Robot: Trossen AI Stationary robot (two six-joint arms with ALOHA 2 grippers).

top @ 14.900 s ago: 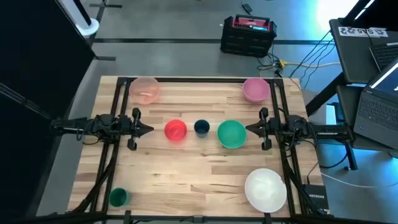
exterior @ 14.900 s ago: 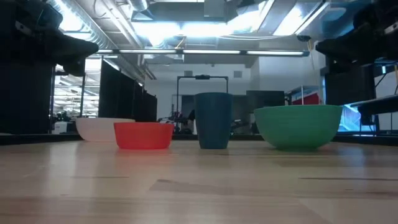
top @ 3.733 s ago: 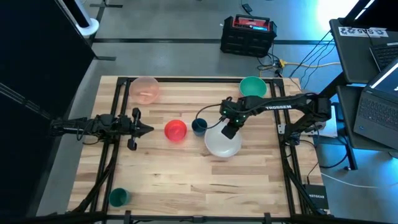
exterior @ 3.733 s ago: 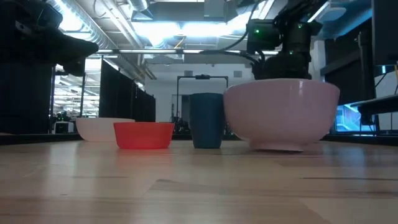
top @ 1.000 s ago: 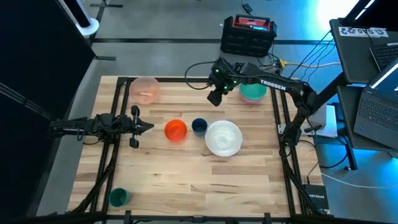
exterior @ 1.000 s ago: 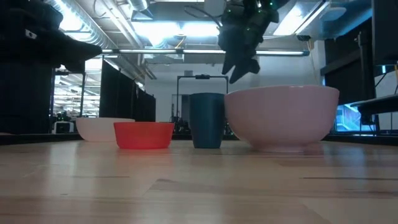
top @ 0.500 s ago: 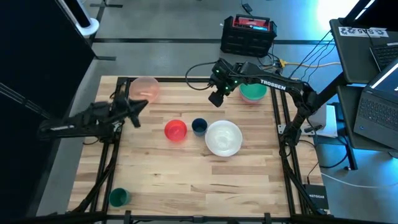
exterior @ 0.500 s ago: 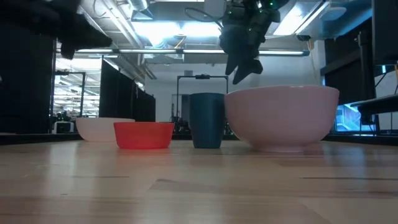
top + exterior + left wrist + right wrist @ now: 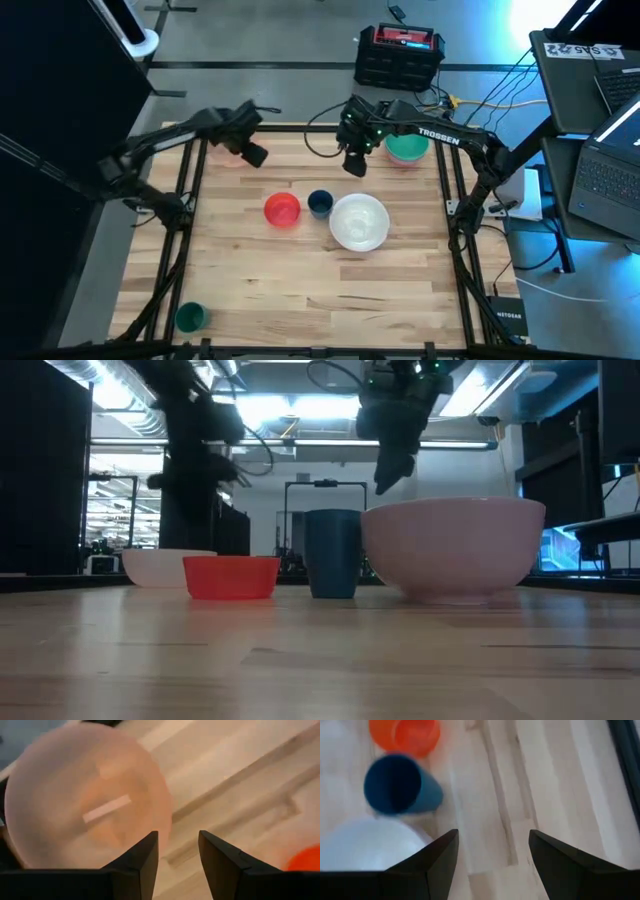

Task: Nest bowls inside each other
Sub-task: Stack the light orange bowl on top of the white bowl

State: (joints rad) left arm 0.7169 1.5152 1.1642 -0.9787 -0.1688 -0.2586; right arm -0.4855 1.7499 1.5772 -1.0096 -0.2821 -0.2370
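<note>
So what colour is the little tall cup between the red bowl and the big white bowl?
Dark blue. The right wrist view shows it best.

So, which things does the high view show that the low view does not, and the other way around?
Only the high view shows the small green plastic bowl at the table's near left corner and the green bowl nested in the pink bowl at the far right. Only the low view shows the ceiling lights of the room behind. Both show the round red plastic bowl, the small dark blue bowl, the large white bowl, the translucent peach-pink bowl, and the right hand above the table.
</note>
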